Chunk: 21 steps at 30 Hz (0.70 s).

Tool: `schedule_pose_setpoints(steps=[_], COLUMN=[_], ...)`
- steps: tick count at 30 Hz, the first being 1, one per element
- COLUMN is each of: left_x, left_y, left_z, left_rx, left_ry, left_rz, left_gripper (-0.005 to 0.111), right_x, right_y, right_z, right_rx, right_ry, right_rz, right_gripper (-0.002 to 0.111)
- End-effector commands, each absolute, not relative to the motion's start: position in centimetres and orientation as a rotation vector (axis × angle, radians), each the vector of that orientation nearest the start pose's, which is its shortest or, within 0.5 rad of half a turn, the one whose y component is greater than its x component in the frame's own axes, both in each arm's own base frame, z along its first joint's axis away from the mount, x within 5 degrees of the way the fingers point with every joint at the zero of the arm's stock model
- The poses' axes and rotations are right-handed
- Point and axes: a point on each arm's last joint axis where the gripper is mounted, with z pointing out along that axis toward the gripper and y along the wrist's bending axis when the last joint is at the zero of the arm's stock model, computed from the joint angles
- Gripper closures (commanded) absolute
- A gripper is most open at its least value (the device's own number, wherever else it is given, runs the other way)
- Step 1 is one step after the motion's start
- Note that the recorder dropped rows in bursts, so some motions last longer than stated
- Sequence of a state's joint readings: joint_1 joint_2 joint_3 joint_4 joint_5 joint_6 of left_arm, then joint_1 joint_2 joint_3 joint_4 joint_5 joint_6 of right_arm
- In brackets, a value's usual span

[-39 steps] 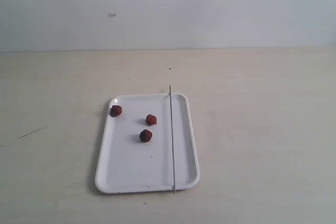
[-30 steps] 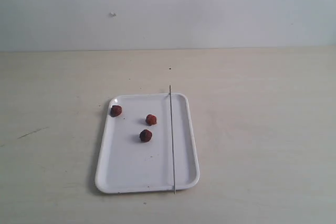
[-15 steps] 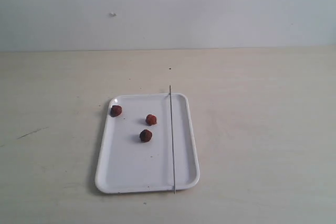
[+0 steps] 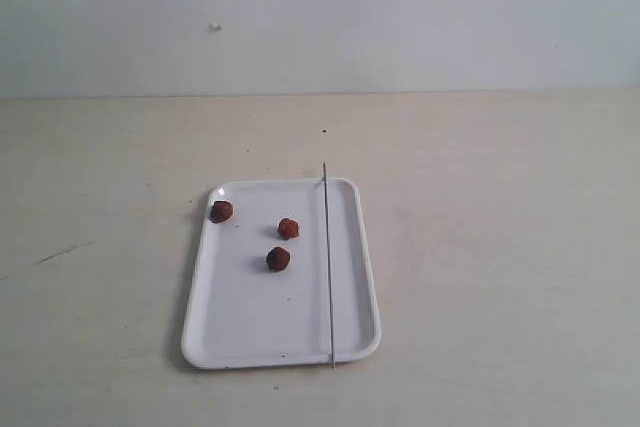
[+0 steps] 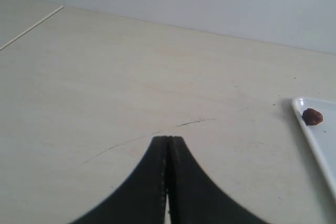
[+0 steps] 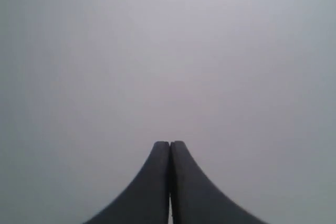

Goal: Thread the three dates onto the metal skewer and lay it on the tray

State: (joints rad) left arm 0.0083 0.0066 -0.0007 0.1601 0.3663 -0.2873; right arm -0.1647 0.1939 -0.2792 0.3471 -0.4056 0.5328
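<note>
While the tray [image 4: 255, 317] holds three dates [image 4: 288, 228] and the skewer [image 4: 328, 267], left hand [image 5: 168, 140] and right hand [image 6: 169, 144] are closed.

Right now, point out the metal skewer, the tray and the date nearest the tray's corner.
metal skewer [image 4: 328, 267]: exterior view, middle of the rod.
tray [image 4: 250, 317]: exterior view, bare floor nearer the camera.
corner date [image 4: 222, 211]: exterior view, centre of the fruit.

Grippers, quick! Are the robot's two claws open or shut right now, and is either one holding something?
Left gripper: shut, holding nothing.
Right gripper: shut, holding nothing.
</note>
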Motion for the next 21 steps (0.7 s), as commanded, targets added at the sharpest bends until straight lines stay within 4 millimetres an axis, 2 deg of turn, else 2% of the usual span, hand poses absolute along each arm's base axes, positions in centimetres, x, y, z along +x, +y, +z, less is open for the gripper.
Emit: schedule_pose_setpoints(steps=[1, 2, 4, 5, 6, 8, 10, 14, 16, 19, 21], left_x=[5.3, 5.3, 5.3, 5.3, 5.3, 5.3, 5.3, 5.3, 5.3, 5.3, 5.3], left_y=[0.6, 0.6, 0.6, 0.6, 0.6, 0.6, 0.6, 0.6, 0.6, 0.6, 0.6], left_z=[18.1, 18.1, 18.1, 18.1, 18.1, 18.1, 18.1, 18.1, 18.1, 18.1, 18.1], left_rx=[-0.178, -0.178, -0.178, -0.178, -0.178, -0.178, -0.178, -0.178, -0.178, -0.178, -0.178], left_ry=[1.833, 1.833, 1.833, 1.833, 1.833, 1.833, 1.833, 1.833, 1.833, 1.833, 1.833], left_rz=[-0.035, -0.035, -0.035, -0.035, -0.035, -0.035, -0.035, -0.035, -0.035, -0.035, -0.035], left_gripper=[0.107, 0.107, 0.107, 0.107, 0.107, 0.107, 0.107, 0.107, 0.107, 0.107, 0.107], right_x=[11.3, 14.0, 17.4, 19.1, 21.4, 24.6, 26.1, 27.6, 27.5, 27.5, 27.8], right_y=[-1.8, -2.2, -2.6, -2.7, -2.6, -1.2, 2.1, 9.9, 12.7, 15.6, 16.8], right_z=[37.6, 38.1, 37.6, 37.1, 35.7, 32.8, 30.6, 28.2, 27.3, 25.9, 24.9], right_rx=[0.548, 0.452, 0.296, 0.266, 0.256, 0.172, 0.033, 0.069, 0.029, 0.028, -0.001], right_ry=[1.561, 1.844, 2.153, 2.280, 2.513, 2.803, 2.876, 2.839, 2.845, 2.864, 2.893], right_rz=[0.286, 0.132, 0.015, 0.023, 0.104, 0.338, 0.536, 0.577, 0.598, 0.589, 0.518], right_gripper=[0.108, 0.108, 0.108, 0.108, 0.108, 0.108, 0.108, 0.108, 0.108, 0.108, 0.108])
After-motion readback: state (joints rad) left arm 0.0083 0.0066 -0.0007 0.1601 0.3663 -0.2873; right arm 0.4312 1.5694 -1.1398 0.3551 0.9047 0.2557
